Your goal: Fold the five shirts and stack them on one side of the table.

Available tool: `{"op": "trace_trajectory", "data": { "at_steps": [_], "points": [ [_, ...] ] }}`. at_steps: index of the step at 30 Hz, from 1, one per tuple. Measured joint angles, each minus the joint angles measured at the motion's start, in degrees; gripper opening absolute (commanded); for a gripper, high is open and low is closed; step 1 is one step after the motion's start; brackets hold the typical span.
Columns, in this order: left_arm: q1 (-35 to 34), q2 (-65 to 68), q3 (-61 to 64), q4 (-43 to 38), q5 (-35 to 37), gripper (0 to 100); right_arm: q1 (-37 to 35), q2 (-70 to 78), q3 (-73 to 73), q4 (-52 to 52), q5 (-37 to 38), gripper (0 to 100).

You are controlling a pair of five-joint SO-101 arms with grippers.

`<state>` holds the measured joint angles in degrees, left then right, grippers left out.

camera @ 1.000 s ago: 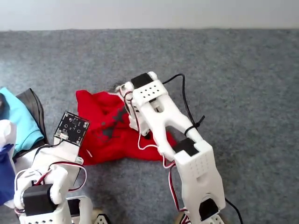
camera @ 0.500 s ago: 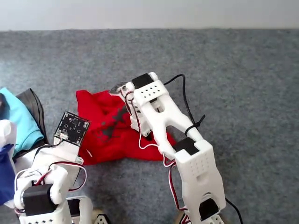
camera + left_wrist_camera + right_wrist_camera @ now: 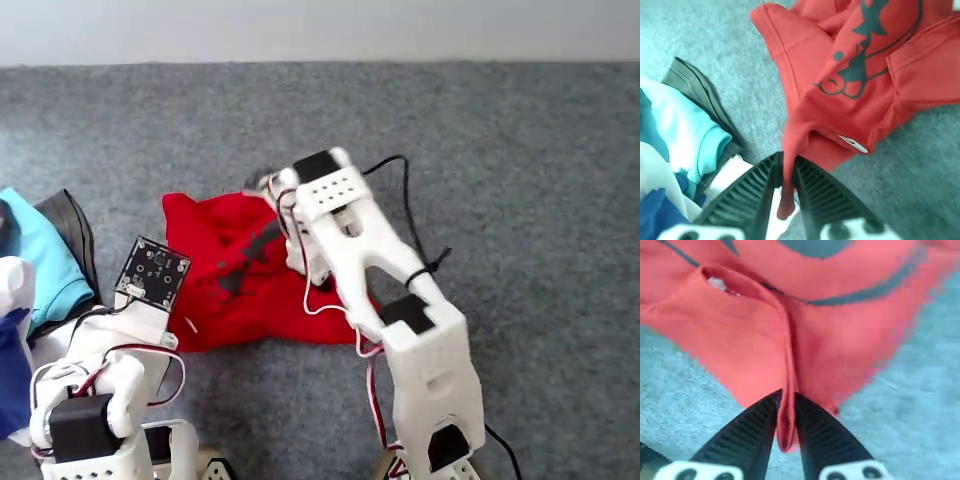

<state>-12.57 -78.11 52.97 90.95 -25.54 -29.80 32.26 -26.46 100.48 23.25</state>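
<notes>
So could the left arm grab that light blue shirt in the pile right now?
Probably not yet. The left gripper is clamped on a fold of the red shirt, so it would have to let go first. The light blue shirt lies close beside it, with a dark cloth partly in between.

The red cloth shirt [image 3: 260,312] looks soft and matt; the grey tabletop [image 3: 520,150] rough, felt-like; the left pincer [image 3: 786,165] ribbed black plastic.

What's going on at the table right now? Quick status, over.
Left hand shut on red shirt edge. Right hand shut on another fold. Shirt crumpled, not yet folded. Pile of other shirts beside it, clear of both.
</notes>
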Motion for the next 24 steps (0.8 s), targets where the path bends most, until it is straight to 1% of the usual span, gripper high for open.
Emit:
{"op": "trace_trajectory", "data": {
  "at_steps": [4,12,17,20,24],
  "points": [
    [0.0,0.3,-1.8,-3.9,0.0,1,2.5,-10.0,0.0,0.0,3.0,0.9],
    [0.0,0.3,-9.8,-12.7,0.0,1,10.0,-33.6,0.0,0.0,10.4,0.9],
    [0.0,0.1,-16.3,-19.0,-0.3,1,10.6,-48.5,0.0,-0.2,17.2,0.9],
    [0.0,0.8,-19.6,-22.2,-3.5,1,11.1,-56.9,0.0,-2.0,20.8,0.9],
    [0.0,5.5,-27.3,-23.0,-6.7,1,11.0,-65.5,0.0,-7.2,25.5,0.9]
  ]
}}
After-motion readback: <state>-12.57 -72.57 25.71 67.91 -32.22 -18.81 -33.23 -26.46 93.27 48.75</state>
